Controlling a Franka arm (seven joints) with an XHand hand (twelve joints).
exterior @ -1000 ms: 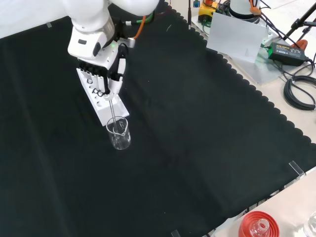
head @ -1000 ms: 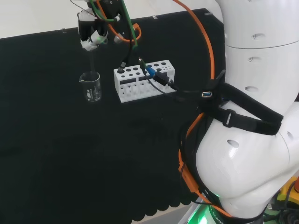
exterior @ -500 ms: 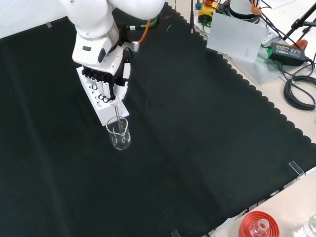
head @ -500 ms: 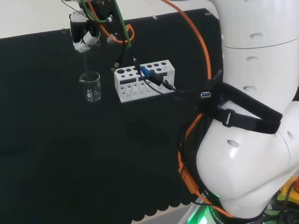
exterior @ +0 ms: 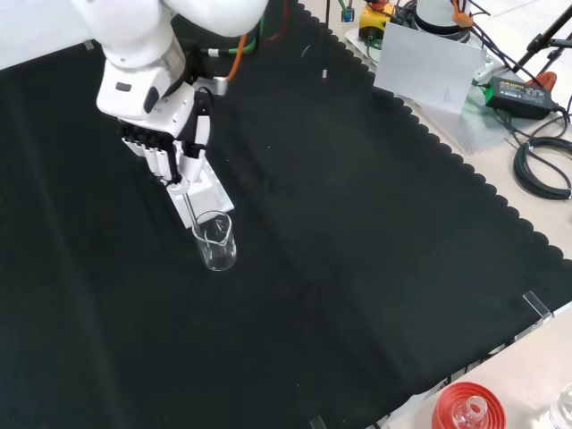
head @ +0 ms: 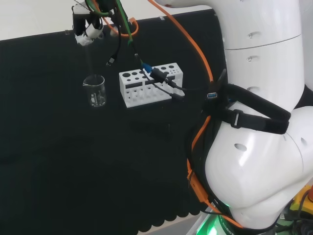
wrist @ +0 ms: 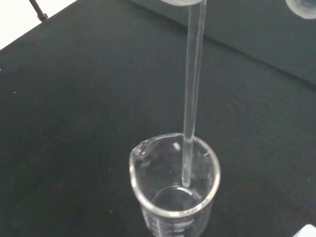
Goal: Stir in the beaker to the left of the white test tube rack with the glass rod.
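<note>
Your hand [exterior: 165, 147] hangs high above the beaker [exterior: 215, 242], fingers curled round the glass rod [wrist: 191, 98], whose lower tip sits just inside the beaker beside the white rack [head: 151, 84].

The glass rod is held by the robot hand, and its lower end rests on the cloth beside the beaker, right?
Not quite. The robot hand does hold the glass rod, but the wrist view shows its lower end inside the beaker, not on the cloth.
</note>
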